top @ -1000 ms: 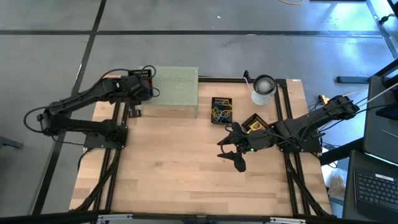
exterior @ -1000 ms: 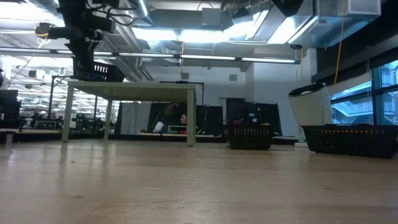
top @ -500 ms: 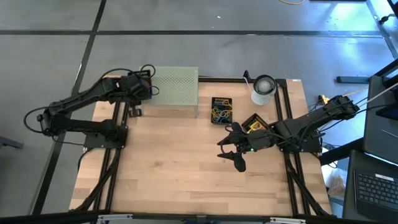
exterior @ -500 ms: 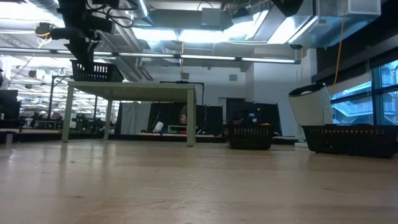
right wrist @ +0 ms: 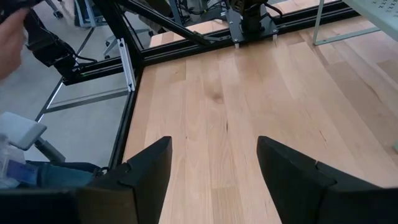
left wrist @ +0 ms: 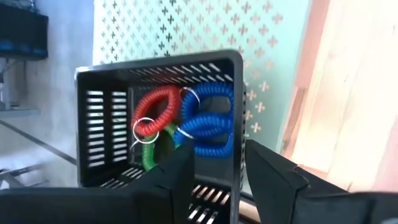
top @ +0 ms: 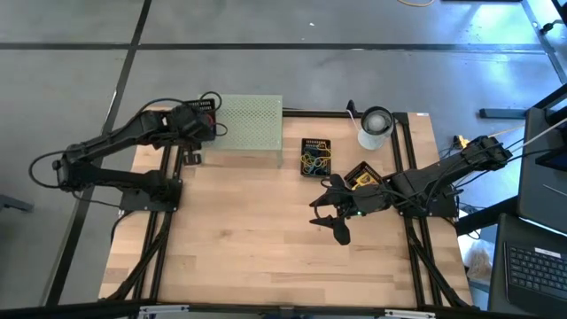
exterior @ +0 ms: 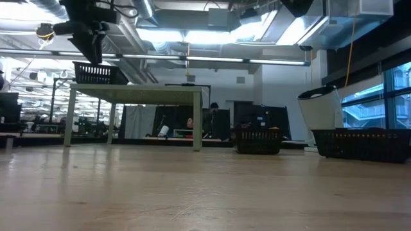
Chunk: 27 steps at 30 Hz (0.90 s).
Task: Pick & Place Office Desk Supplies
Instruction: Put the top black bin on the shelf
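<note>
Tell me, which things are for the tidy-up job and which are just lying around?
For the job: red, blue and green loop clips in the black basket, under the open left gripper; rubber bands in the black tray; yellow crayon box.
Just lying about: white bin; pale-green mesh stand, holding the basket.

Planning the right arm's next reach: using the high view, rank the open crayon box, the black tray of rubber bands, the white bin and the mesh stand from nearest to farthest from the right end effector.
From the right end effector:
1. Open crayon box, just beyond it, toward the table's right edge.
2. Black tray of rubber bands, farther back, near the middle.
3. White bin, back right corner.
4. Mesh stand, back left of centre.
</note>
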### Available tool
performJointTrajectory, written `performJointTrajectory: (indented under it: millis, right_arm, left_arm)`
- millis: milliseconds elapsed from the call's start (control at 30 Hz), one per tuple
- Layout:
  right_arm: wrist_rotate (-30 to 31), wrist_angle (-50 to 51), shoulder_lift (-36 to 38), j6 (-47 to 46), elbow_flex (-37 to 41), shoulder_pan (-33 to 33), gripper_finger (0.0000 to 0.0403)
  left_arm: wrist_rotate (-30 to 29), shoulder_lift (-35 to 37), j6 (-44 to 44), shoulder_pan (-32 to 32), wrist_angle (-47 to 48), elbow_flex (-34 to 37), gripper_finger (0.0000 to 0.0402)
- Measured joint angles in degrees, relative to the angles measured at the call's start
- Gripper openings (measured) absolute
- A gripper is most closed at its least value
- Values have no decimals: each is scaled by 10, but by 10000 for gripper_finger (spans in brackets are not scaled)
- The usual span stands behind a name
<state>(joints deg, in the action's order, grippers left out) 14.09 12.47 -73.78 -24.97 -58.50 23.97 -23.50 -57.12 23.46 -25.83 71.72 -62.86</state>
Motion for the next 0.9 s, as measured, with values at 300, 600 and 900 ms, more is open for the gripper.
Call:
performJointTrajectory:
  millis: [300,600,900]
  right_arm:
    - [0,0,0,0,0,0,237]
    - [0,0,0,0,0,0,237]
    - [0,0,0,0,0,0,237]
  left_arm:
    - [-117,0,-36,46,-4,-2,138]
    - [-180,0,-29,81,-17,-2,141]
    - [-139,0,-23,153,-131,-2,137]
